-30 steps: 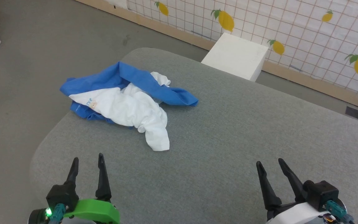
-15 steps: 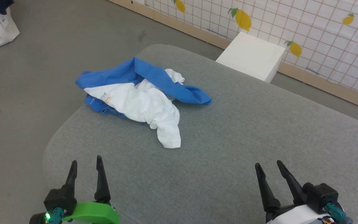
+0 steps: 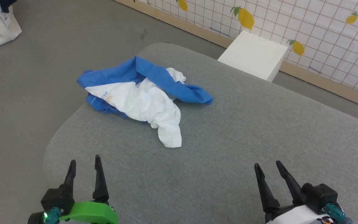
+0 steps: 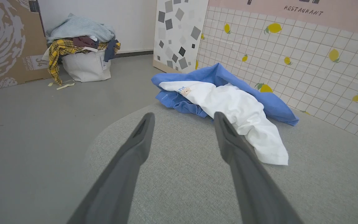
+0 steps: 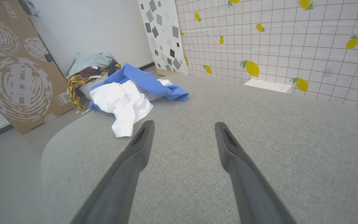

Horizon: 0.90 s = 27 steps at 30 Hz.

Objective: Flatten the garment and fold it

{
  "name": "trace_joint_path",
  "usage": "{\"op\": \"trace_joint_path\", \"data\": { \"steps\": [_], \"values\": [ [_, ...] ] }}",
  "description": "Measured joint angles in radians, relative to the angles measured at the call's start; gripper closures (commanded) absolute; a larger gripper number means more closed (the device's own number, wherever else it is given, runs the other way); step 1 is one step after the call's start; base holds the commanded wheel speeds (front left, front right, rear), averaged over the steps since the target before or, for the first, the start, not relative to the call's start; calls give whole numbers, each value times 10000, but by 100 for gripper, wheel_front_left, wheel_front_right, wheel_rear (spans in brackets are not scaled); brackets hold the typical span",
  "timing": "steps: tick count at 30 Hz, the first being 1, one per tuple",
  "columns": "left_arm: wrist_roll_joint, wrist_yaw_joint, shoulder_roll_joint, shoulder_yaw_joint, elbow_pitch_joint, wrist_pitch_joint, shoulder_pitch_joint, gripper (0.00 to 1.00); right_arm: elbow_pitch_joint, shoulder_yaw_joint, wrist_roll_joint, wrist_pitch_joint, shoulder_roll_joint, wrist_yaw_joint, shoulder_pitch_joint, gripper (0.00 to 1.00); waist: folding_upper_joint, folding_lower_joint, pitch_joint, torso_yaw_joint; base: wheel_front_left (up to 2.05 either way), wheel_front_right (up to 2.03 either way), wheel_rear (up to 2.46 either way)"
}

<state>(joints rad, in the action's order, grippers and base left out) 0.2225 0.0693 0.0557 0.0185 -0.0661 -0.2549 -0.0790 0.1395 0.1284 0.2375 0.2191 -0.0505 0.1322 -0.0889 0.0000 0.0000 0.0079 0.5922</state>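
The garment (image 3: 138,99) lies crumpled at the far left corner of the grey padded table (image 3: 244,130), white body bunched in the middle, blue sleeves wrapped over and under it, one sleeve trailing right. A white flap reaches toward me. It also lies ahead in the left wrist view as the garment (image 4: 228,102) and to the left in the right wrist view as the garment (image 5: 126,93). My left gripper (image 3: 84,161) stands open at the near left edge, well short of the cloth. My right gripper (image 3: 267,165) stands open at the near right, over bare table.
A white box (image 3: 253,54) stands on the floor beyond the table, against a lemon-patterned tiled wall. A white bag heaped with clothes (image 4: 82,46) and a large cardboard sheet (image 4: 5,40) stand on the grey floor to the left.
The head camera has swung, shifting the whole picture right and slightly up. The garment keeps its shape and both grippers stay open in place.
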Motion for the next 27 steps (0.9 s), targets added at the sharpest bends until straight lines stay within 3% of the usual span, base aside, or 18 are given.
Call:
{"op": "trace_joint_path", "data": {
  "steps": [5, 11, 15, 20, 27],
  "values": [
    [257, -558, 157, -198, -508, -23, 1046, 0, -56, 10, -36, -171, 0, 0, 5, 0, 0, 0, 144, -60, 0, 0, 0],
    [1170, -1135, 606, -633, -2092, 357, 3571, 0, -487, -59, -560, -660, 8, 0, 283, 0, 0, 0, 522, -400, 0, 0, 0],
    [1818, -1398, 989, -752, -3894, 1716, 5414, 0, -989, -341, -1057, -1093, 13, 0, 534, 0, 0, 1, 1039, -774, 0, 0, 0],
    [2673, -1417, 1241, -1124, -5730, 3388, 7168, 0, -1586, -759, -1501, -1515, 12, 0, 554, 0, 0, 1, 1769, -1278, 0, 0, 0],
    [2757, -1430, 1494, -665, -7689, 5003, 8262, 0, -2349, -1187, -1877, -1975, 10, 0, 545, 0, 0, 1, 2895, -1975, 0, 0, 0]
  ]
}}
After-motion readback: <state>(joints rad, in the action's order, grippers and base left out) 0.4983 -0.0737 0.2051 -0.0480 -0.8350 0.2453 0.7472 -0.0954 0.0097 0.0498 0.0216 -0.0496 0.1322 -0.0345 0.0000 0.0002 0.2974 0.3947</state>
